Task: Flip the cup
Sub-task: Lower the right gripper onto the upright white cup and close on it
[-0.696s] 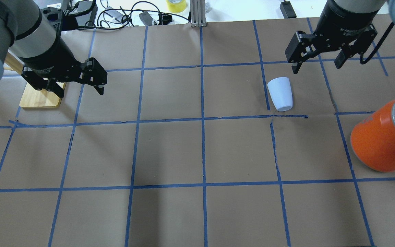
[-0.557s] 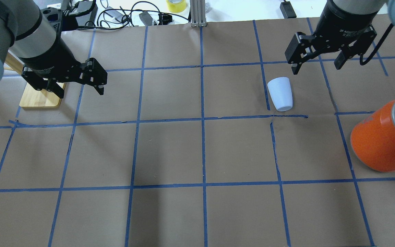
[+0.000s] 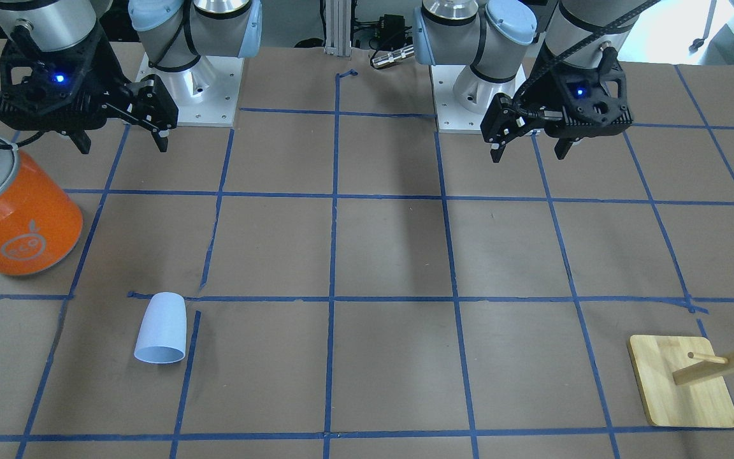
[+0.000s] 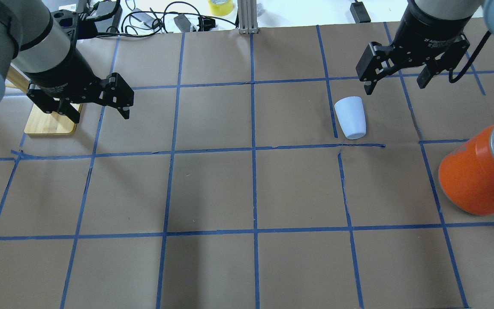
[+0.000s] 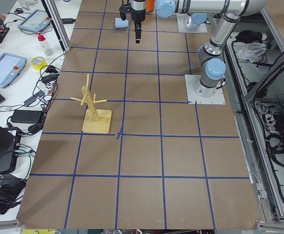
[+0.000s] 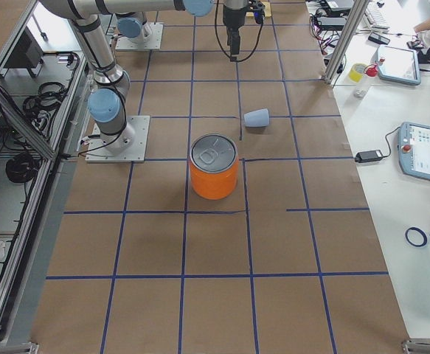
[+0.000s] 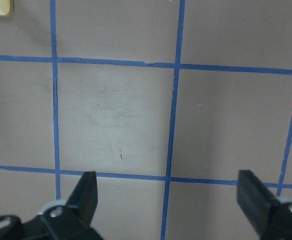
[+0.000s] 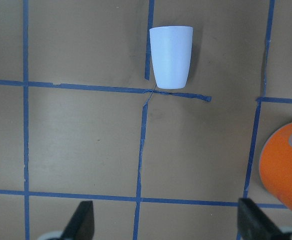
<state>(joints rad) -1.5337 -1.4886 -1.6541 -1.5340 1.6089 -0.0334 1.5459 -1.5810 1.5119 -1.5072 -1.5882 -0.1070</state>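
Observation:
The pale lavender-blue cup (image 4: 350, 117) lies on its side on the brown table paper, wide end away from the robot and rounded base toward it. It also shows in the front view (image 3: 162, 327), the right side view (image 6: 257, 117) and the right wrist view (image 8: 171, 56). My right gripper (image 4: 395, 86) (image 3: 123, 145) hangs open and empty above the table, just beyond and to the right of the cup, not touching it. My left gripper (image 4: 101, 116) (image 3: 527, 155) is open and empty, far to the left.
A large orange can (image 4: 474, 176) with a silver lid stands right of the cup, also in the front view (image 3: 13, 217). A wooden peg stand (image 3: 682, 389) on its base (image 4: 52, 120) sits by the left gripper. Blue tape lines grid the table.
My right gripper has barely moved. The cup, the can and the left arm have not moved.

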